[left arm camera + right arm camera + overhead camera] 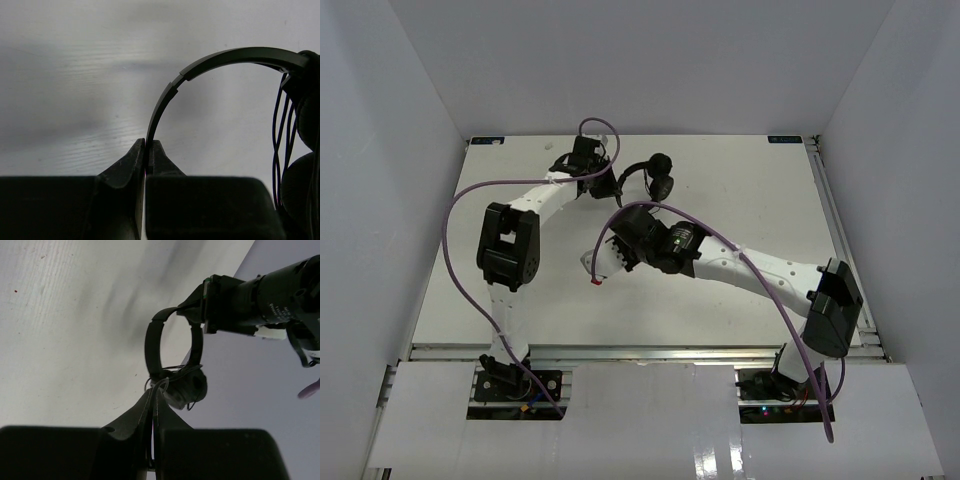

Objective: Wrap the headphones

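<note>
We find the left gripper [146,149] clamped tight on the headband [220,57] of the headphones [658,178], which it holds near the middle of the far edge of the bench [750,185]. The right gripper [154,392] is pinched almost closed on the cord [160,384], just beside the earcups [187,385].

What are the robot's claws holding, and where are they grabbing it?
The left claw pinches the headphones by the headband; the right claw pinches their cord.

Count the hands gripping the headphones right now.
2: the left hand clamps the headband; the right hand pinches the cord beside the earcups.
</note>
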Robot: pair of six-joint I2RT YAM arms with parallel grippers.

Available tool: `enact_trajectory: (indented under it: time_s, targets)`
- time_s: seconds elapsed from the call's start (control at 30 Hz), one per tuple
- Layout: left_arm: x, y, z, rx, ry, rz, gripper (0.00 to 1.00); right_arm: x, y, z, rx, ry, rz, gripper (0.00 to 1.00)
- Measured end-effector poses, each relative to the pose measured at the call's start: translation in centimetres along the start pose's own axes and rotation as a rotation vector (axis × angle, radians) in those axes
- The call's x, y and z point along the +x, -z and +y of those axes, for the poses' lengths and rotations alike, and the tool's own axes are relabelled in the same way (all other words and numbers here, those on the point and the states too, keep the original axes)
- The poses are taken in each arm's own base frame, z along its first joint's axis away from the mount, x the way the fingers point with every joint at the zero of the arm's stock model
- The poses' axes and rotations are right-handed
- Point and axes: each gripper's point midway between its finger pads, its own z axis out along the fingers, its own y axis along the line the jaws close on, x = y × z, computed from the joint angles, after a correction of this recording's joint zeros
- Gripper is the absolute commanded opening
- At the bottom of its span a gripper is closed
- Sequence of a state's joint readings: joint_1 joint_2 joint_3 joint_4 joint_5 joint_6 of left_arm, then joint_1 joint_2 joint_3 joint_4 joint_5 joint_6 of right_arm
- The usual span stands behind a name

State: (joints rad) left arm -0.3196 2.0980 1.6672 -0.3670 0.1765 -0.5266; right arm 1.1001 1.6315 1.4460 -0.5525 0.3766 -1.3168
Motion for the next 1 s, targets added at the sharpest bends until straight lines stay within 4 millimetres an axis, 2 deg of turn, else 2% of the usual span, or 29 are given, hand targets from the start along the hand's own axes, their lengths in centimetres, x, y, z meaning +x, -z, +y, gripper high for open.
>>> enact_trajectory:
  time_s: [0.17, 0.3, 0.57, 0.67, 0.77, 0.87, 1.0]
  targets:
    - [3.2, -0.4, -3.0, 0.081, -0.121, 0.083, 0.00, 0.2, -0.1, 0.0, -0.001, 0.001, 0.007, 0.08]
    - [4.9, -0.3, -4.7, 0.146, -0.220, 0.122, 0.00, 1.5, -0.3, -0.1, -0.003, -0.018, 0.026, 0.08]
    - [8.7, 1.1, -4.3, 0.224, -0.357, 0.211, 0.00, 6.4, -0.8, 0.0, -0.015, -0.088, 0.083, 0.08]
    - [10.2, 1.5, -4.5, 0.259, -0.394, 0.245, 0.00, 7.5, -0.6, -0.1, -0.013, -0.103, 0.081, 0.08]
    - [11.2, 1.7, -5.2, 0.283, -0.423, 0.260, 0.00, 7.4, -0.4, -0.1, -0.017, -0.115, 0.039, 0.08]
    - [11.6, 1.6, -5.8, 0.286, -0.419, 0.251, 0.00, 6.2, -0.2, 0.3, -0.038, -0.108, -0.014, 0.08]
    - [10.0, 1.5, -5.6, 0.268, -0.352, 0.201, 0.00, 4.4, 0.3, 0.6, -0.053, -0.091, -0.082, 0.08]
